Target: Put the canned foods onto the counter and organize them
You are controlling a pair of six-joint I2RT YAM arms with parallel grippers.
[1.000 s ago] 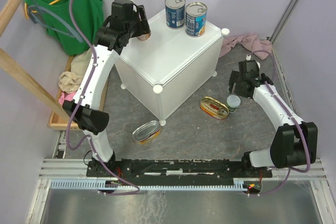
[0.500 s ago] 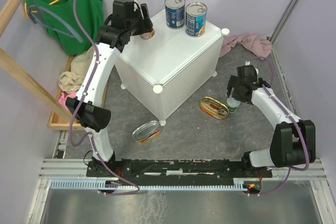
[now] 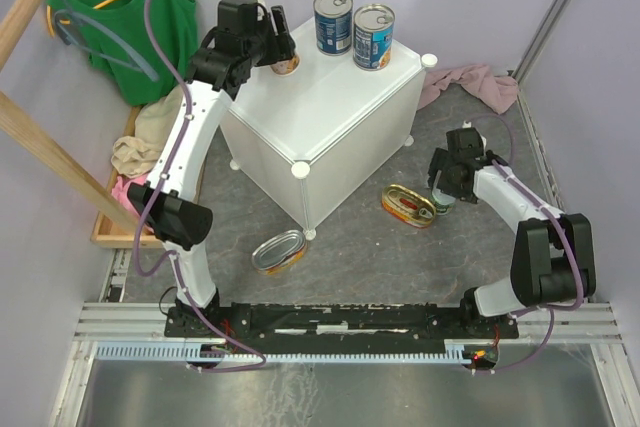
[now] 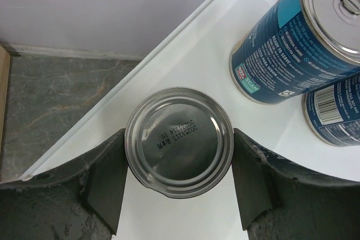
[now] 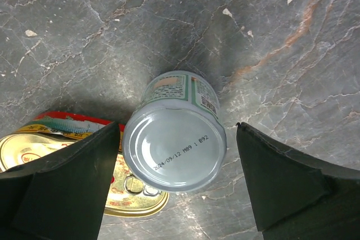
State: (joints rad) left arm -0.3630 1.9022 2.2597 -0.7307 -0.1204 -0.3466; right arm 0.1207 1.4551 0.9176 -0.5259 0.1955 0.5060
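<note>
Your left pincer (image 4: 179, 158) is clamped on a small orange can (image 3: 284, 65) at the far left of the white counter (image 3: 330, 107), seemingly set down, beside two blue cans (image 3: 333, 22). Your right pincer (image 5: 177, 139) stands open astride a green can (image 5: 174, 150) on the floor (image 5: 281, 37). Two oval tins (image 3: 407, 205) also wait there, so three of six remain.
</note>
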